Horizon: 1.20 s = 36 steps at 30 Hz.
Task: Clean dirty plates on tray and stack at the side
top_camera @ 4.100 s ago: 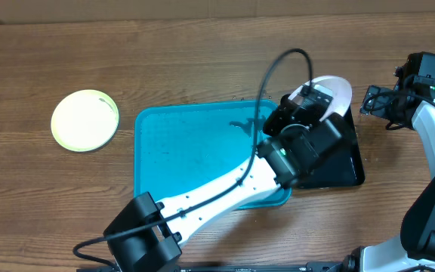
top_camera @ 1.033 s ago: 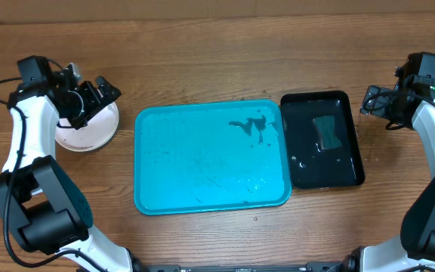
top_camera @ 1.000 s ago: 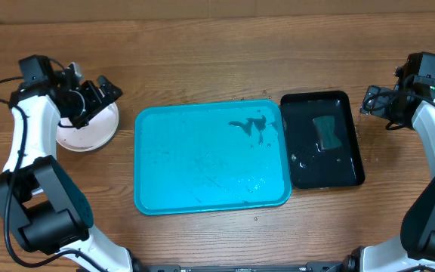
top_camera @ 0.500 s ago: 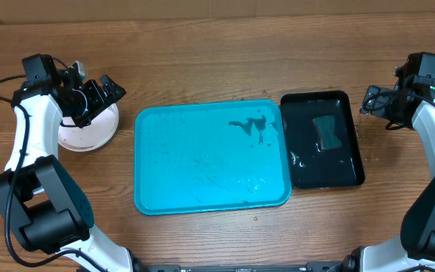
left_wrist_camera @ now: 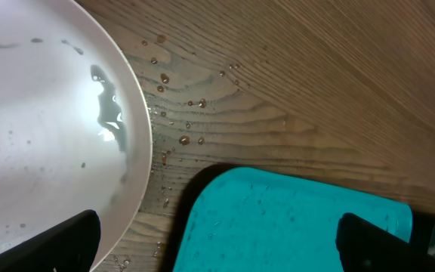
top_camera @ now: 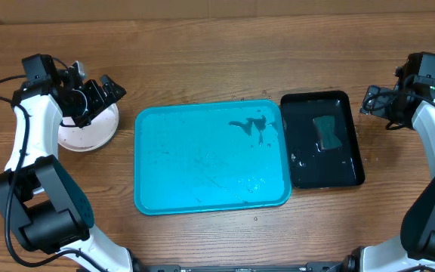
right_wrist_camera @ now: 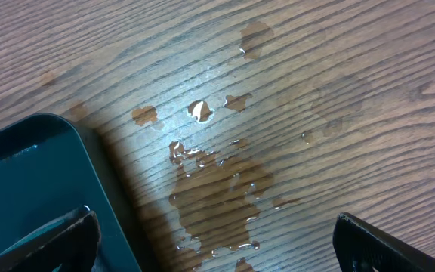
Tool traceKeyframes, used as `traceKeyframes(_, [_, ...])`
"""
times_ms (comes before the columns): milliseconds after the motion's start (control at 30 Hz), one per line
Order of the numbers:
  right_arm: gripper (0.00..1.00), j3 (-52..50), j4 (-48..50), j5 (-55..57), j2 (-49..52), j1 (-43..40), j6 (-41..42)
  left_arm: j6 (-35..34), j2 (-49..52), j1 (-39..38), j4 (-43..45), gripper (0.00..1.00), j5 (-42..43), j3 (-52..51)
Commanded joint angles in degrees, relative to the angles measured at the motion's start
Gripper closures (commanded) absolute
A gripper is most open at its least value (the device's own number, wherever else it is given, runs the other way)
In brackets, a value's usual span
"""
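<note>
Hovering over white plate (top_camera: 89, 134), left gripper (top_camera: 95, 97) jaws spread wide (plate wet); right gripper (top_camera: 374, 102) also spread, beside black tray (top_camera: 308, 162); turquoise tray (top_camera: 202, 166) wet.

Even bright light — sharp; glare on wet white plate (left_wrist_camera: 44, 128).

The tabletop (top_camera: 202, 60) is grained wood, wet in spots. The white plate (left_wrist_camera: 44, 128) looks glossy plastic, the tray (top_camera: 202, 162) smooth turquoise plastic, the black tray (top_camera: 346, 170) shiny.
</note>
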Motion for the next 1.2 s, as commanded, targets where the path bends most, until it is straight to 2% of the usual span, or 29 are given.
traceKeyframes(0, [0.00, 0.4, 0.2, -0.3, -0.2, 0.1, 0.3, 1.5, 0.3, -0.1, 0.0, 0.00, 0.9, 0.9])
traceKeyframes(233, [0.00, 0.4, 0.2, -0.3, -1.1, 0.3, 0.3, 1.5, 0.3, -0.1, 0.0, 0.00, 0.9, 0.9])
traceKeyframes(400, [0.00, 0.4, 0.2, -0.3, -6.1, 1.8, 0.3, 1.5, 0.3, -0.1, 0.0, 0.00, 0.9, 0.9])
traceKeyframes(933, [0.00, -0.4, -0.3, -0.2, -48.8, 16.8, 0.2, 1.5, 0.3, -0.1, 0.0, 0.00, 0.9, 0.9])
traceKeyframes(1167, [0.00, -3.4, -0.7, -1.4, -68.4, 18.0, -0.4, 1.5, 0.3, -0.1, 0.0, 0.00, 0.9, 0.9])
